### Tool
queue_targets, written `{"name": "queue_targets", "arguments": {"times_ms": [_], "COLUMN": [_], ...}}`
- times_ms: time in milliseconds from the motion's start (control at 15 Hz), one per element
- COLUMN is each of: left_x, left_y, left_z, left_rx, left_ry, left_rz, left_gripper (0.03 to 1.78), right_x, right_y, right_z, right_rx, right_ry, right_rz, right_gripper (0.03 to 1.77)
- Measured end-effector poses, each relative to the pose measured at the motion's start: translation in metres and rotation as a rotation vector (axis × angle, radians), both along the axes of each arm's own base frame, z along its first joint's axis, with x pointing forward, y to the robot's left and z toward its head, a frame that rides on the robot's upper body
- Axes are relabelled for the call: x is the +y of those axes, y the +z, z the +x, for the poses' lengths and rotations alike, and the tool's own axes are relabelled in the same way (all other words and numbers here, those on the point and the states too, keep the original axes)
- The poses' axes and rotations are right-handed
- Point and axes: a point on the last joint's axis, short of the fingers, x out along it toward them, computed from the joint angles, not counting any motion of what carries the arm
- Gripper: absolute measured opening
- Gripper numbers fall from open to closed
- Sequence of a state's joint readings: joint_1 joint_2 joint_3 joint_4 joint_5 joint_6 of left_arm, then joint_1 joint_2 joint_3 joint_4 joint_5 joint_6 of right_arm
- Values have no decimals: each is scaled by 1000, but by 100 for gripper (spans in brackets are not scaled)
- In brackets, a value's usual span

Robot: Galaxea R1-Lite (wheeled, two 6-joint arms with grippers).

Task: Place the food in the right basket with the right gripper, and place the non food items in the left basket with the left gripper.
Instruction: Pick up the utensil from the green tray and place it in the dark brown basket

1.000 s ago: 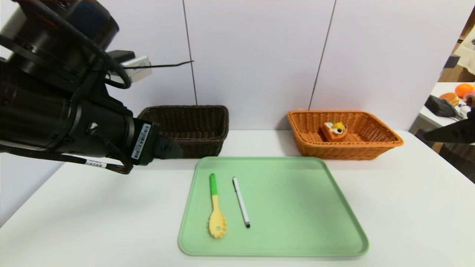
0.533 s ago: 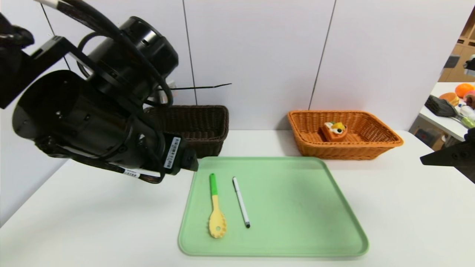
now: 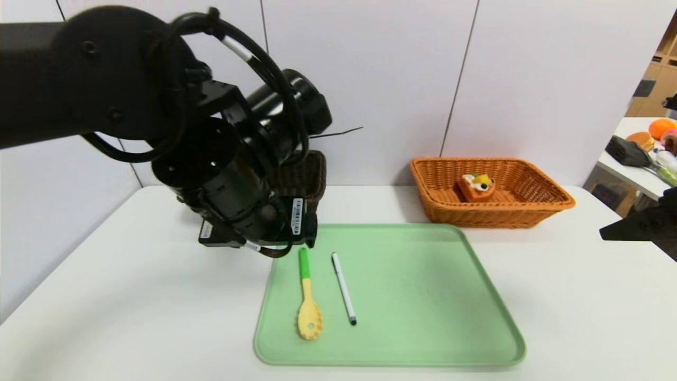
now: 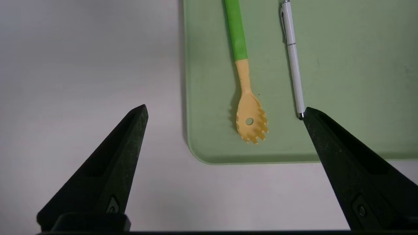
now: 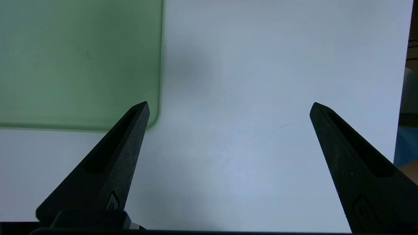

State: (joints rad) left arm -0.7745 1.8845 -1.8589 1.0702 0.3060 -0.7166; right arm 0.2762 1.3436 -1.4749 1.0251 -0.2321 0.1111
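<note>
A yellow slotted pasta spoon (image 3: 308, 296) (image 4: 243, 81) with a green handle and a thin white pen (image 3: 344, 288) (image 4: 293, 58) lie side by side on the left part of the green tray (image 3: 423, 296). My left gripper (image 4: 224, 109) hangs open above the tray's left side, holding nothing, with the spoon head between its fingers in the left wrist view. The left arm (image 3: 243, 211) hides most of the dark brown left basket (image 3: 309, 174). The waffle wedge (image 3: 477, 186) sits inside the orange-tan right basket (image 3: 550, 203). My right gripper (image 5: 229, 104) is open and empty over bare table by the tray's right corner.
Both baskets stand at the back of the white table (image 3: 132, 296) against a white panelled wall. A side table (image 3: 634, 159) at the far right carries an orange, a bun and other odds. One finger of the right gripper shows at the head view's right edge.
The left arm has swung from the far left, rightward and down, to the tray's far left corner, now covering the dark basket. The right gripper has moved down a little.
</note>
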Motion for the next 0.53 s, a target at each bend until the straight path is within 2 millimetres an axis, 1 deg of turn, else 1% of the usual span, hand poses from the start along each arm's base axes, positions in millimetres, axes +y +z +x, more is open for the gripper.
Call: {"name": "queue_targets", "arguments": {"times_ms": [133,333,533], "left_x": [-14,-31,-38], "left_y": [-9,-29,-49], "left_z": [8,18,23], "left_rx": [27,76,139], "left_ry": [3,3,43], "left_rz": [15,61,108], "left_gripper": [169,169,169], "right_x": [0,1,2], "right_y": [0,1,3], "right_z": [-1,-2,1], "right_rx": [-1,-8,-42], "right_ry": [0,13,20], "right_rz": [0,-6,2], "right_gripper": [169,169,169]}}
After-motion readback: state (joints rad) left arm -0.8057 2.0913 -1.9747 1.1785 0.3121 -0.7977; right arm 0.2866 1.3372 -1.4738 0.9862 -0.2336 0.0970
